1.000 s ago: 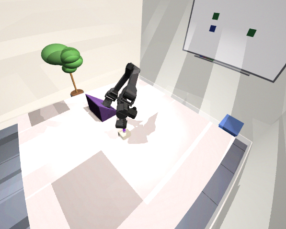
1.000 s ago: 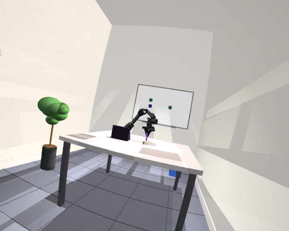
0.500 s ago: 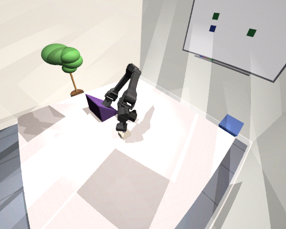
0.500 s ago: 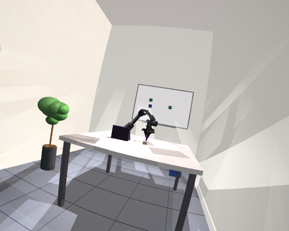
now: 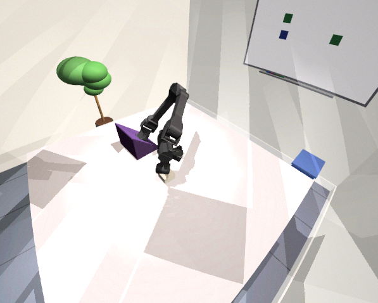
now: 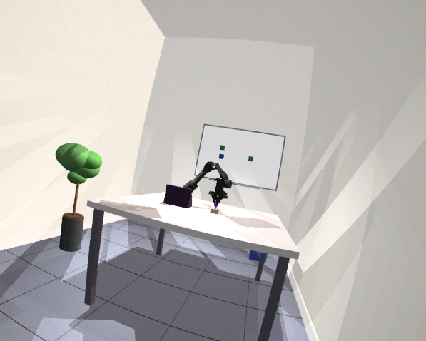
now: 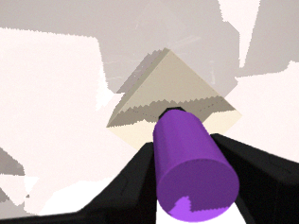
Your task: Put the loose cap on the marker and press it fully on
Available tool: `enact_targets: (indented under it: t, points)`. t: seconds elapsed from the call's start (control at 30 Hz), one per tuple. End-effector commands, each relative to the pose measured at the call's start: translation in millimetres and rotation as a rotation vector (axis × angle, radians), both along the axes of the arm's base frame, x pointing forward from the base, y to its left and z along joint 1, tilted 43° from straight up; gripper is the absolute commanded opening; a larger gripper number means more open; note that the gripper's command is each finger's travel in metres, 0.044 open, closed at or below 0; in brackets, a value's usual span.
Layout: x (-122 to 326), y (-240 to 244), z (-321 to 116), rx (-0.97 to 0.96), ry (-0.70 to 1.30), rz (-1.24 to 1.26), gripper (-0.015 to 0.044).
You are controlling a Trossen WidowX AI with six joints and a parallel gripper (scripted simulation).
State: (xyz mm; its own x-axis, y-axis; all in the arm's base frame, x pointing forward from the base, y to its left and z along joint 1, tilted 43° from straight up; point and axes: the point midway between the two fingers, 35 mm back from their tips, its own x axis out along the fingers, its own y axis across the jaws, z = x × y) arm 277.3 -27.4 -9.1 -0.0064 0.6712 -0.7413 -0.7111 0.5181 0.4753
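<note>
My gripper (image 6: 215, 202) (image 7: 181, 145) is shut on the purple cap (image 7: 196, 188), one black finger on each side, pointing down over the holder block. The cap's round closed end faces the wrist camera. Its far end reaches down to a black ring (image 7: 172, 111) at the block. No marker neck shows between them; the marker is hidden under the cap. A small bit of purple shows below the fingers in the exterior view. The cream holder block (image 5: 162, 177) (image 6: 214, 211) (image 7: 172, 81) sits on the table (image 5: 75, 221) (image 6: 195, 224). In the top view the arm hides the cap.
A dark purple wedge-shaped stand (image 5: 137, 146) (image 6: 178, 195) stands near the arm's base, left of the gripper in the top and exterior views. A blue box (image 5: 308, 163) (image 6: 257, 255) is beyond the table edge. A potted plant (image 5: 83, 74) (image 6: 73, 158) stands off the table.
</note>
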Motion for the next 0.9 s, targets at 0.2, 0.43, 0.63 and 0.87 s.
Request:
enact_targets:
  t: [0.2,0.43,0.63,0.87]
  points:
    - [0,0,0,0.0,0.0,0.0,0.021]
    - [0,0,0,0.0,0.0,0.0,0.0394]
    - [2,-15,15,-0.003,0.0,-0.001,0.044]
    - [0,-51,55,-0.003,0.002,0.0,0.044]
